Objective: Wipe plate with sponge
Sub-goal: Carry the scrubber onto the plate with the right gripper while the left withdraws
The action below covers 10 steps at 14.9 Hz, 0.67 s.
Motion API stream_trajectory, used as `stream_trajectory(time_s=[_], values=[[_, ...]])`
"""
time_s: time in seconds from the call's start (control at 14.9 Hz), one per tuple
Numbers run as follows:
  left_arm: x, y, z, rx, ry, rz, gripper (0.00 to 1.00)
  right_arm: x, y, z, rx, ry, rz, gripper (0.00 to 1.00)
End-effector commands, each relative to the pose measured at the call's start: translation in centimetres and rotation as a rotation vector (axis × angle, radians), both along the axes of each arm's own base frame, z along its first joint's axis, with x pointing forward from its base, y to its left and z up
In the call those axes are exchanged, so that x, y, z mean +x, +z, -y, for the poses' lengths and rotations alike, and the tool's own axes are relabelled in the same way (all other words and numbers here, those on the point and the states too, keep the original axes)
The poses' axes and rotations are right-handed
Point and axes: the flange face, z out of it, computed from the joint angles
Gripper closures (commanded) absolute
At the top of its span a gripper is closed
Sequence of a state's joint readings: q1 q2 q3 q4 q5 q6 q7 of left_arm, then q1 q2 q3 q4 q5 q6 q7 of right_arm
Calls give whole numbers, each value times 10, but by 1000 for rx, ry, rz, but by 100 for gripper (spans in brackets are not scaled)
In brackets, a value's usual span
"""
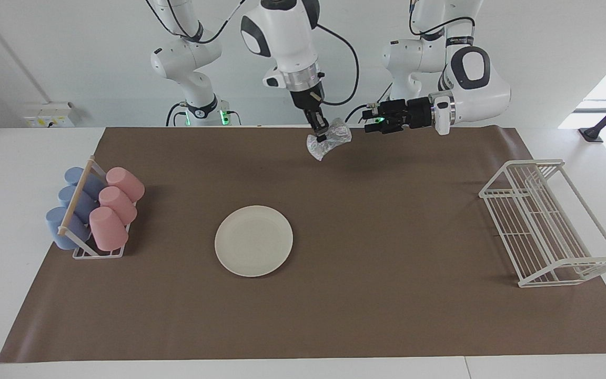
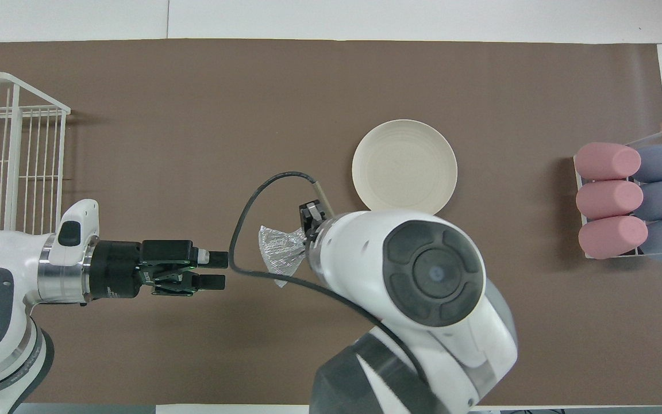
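The cream-white plate (image 1: 253, 240) (image 2: 404, 165) lies flat on the brown mat, mid-table. My right gripper (image 1: 322, 133) (image 2: 310, 220) hangs in the air over the mat, over the strip nearer to the robots than the plate, and is shut on the silvery mesh sponge (image 1: 332, 141) (image 2: 278, 252). The sponge dangles from the fingers, well above the mat and apart from the plate. My left gripper (image 1: 369, 120) (image 2: 220, 271) is held level beside the sponge, pointing at it. It is open and empty.
A rack with pink and blue cups (image 1: 95, 210) (image 2: 630, 201) lying on their sides stands at the right arm's end of the brown mat (image 1: 387, 295). A white wire dish rack (image 1: 545, 226) (image 2: 9, 149) stands at the left arm's end.
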State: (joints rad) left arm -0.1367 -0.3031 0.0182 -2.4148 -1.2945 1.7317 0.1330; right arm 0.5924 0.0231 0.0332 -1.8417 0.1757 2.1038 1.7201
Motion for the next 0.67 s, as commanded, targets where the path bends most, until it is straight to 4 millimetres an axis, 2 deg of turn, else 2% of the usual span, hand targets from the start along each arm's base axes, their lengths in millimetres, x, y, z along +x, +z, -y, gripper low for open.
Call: stream_trajectory(time_s=[0.0, 0.07, 0.13, 0.27, 0.47, 0.6], values=[[13, 14, -31, 122, 38, 15, 0, 34, -59, 60, -41, 113, 63, 100], [17, 16, -41, 149, 49, 19, 0, 46, -79, 80, -57, 128, 68, 100], [20, 18, -49, 181, 50, 29, 0, 55, -102, 93, -66, 143, 80, 100], [26, 17, -67, 256, 71, 52, 0, 56, -142, 107, -73, 141, 126, 100], [34, 10, -89, 433, 36, 101, 0, 64, -190, 113, -88, 153, 142, 100], [45, 14, -103, 524, 9, 131, 0, 70, -224, 111, -88, 146, 160, 100]])
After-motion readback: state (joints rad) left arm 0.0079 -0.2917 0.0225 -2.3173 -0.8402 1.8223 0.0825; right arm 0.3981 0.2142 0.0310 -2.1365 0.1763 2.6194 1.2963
